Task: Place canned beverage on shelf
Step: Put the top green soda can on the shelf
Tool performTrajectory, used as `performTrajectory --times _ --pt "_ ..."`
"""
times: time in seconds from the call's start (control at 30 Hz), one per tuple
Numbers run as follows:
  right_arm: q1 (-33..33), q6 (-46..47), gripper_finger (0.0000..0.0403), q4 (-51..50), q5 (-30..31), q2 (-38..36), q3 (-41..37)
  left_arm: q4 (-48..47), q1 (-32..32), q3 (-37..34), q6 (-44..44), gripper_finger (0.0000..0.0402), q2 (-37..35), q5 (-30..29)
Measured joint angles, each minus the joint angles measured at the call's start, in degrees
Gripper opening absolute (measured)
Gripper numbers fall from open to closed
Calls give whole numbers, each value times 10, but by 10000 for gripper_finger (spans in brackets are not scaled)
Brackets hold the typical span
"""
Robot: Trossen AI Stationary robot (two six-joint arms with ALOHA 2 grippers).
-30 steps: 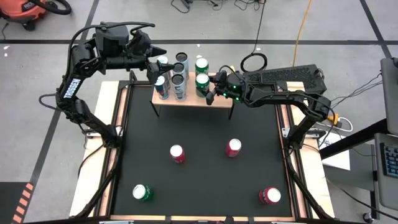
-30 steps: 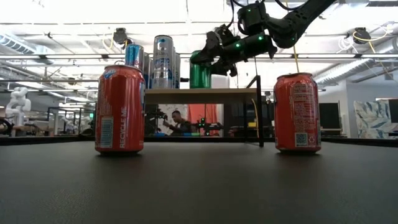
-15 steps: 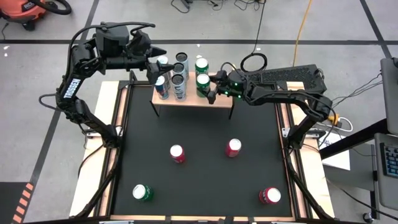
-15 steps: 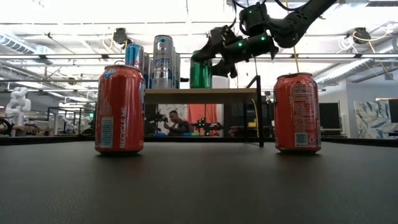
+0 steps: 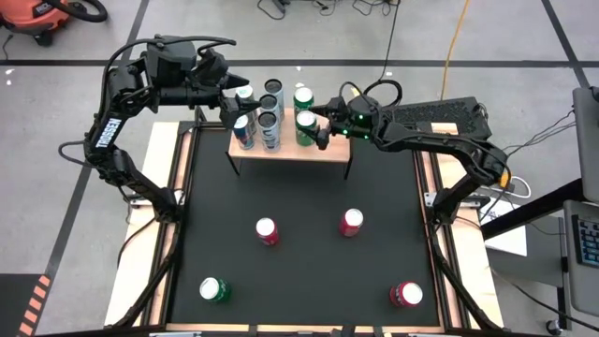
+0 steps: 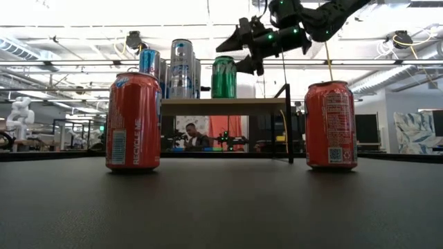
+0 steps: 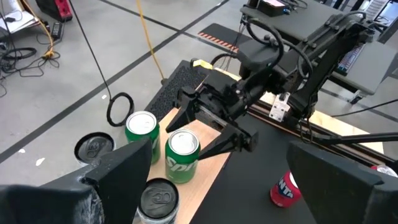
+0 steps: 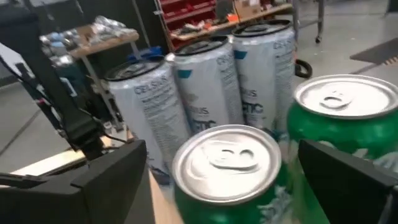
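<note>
Now the right hand (image 5: 321, 120) hangs just beside the front green can (image 5: 305, 127), fingers spread wide and holding nothing — the can stands upright on the shelf (image 5: 328, 150), free of both fingers (in the low view the hand sits a little above the can's top). A second green can (image 5: 303, 98) stands behind it. The left hand (image 5: 236, 86) waits at the shelf's other end near the tall silver cans (image 5: 270, 120), also spread open and empty.
</note>
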Motion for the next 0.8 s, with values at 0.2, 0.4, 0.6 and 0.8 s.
performTrajectory --times 0.2,0.4,0.6,0.8 --pt "-11 -22 399 -105 2 -39 45 1 0 0 3 370 0 0" --pt "-12 -62 392 -224 2 -120 66 1 0 0 3 370 0 0" --pt "-1 -43 356 -312 1 -152 20 1 0 0 4 370 0 0" --pt "27 -22 255 -294 15 -137 -20 1 0 0 4 370 0 0"
